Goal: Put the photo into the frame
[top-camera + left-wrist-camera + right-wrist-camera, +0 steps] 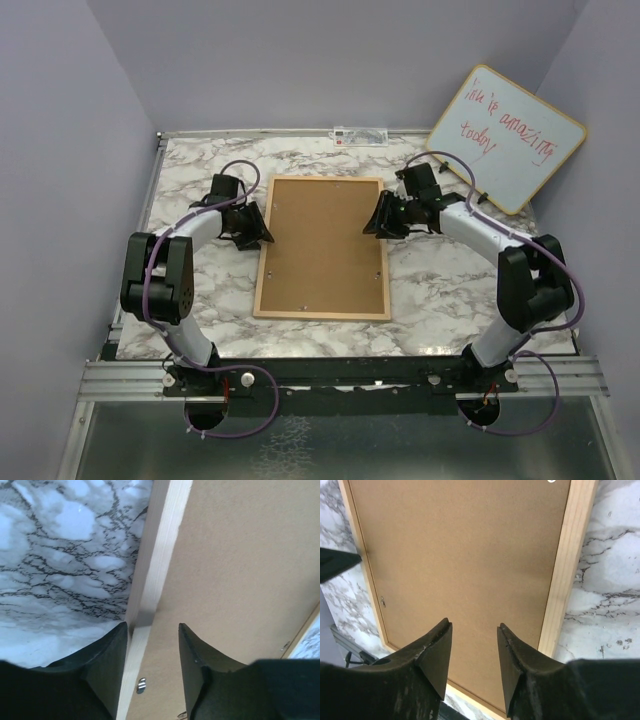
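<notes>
The frame [320, 314] lies face down in the middle of the marble table, with the brown backing board [325, 245] set in it. The photo is out of view. My left gripper [262, 228] hangs at the frame's left side; in the left wrist view it [152, 626] stands open astride the light wood rail [160, 555], one finger outside the rail and the other over the backing board [240, 570]. My right gripper [372, 222] is at the frame's right side; it [474, 625] is open above the backing board [460, 550], with nothing between its fingers.
A wood-edged whiteboard [507, 138] with red writing leans at the back right corner. Small metal clips [141, 685] sit along the backing board's edge. Grey walls close in the table on the left, back and right.
</notes>
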Controlling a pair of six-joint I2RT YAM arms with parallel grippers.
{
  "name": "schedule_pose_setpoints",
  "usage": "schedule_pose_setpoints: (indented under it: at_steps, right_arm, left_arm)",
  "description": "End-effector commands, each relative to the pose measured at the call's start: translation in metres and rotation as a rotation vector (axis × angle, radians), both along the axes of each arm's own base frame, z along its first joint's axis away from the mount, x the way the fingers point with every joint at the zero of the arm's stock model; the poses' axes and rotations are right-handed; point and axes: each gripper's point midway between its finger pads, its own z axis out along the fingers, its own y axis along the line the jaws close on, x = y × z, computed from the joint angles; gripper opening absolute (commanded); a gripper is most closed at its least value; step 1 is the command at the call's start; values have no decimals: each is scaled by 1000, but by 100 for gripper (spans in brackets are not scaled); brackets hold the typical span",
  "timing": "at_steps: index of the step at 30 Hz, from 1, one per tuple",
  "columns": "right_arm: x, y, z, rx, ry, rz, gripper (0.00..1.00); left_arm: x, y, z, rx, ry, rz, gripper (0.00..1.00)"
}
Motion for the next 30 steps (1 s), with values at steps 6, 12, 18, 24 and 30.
schedule_pose_setpoints:
  at_steps: [6,12,18,24,30]
  right_arm:
    - [76,-4,-8,-94,-148,-160,40]
    - [119,1,-21,-139,-146,-211,38]
    - [129,2,-47,-192,-88,-204,39]
    - [126,5,-70,-214,-29,-155,39]
    - [118,-11,-79,-307,9,-158,39]
  left_arm:
    - [-19,14,-19,81,37,10,35]
    - [-24,20,-26,116,47,16,30]
    - [-25,23,-28,126,51,27,28]
    - [-26,23,-30,122,58,39,26]
    - [-23,23,-30,124,58,53,25]
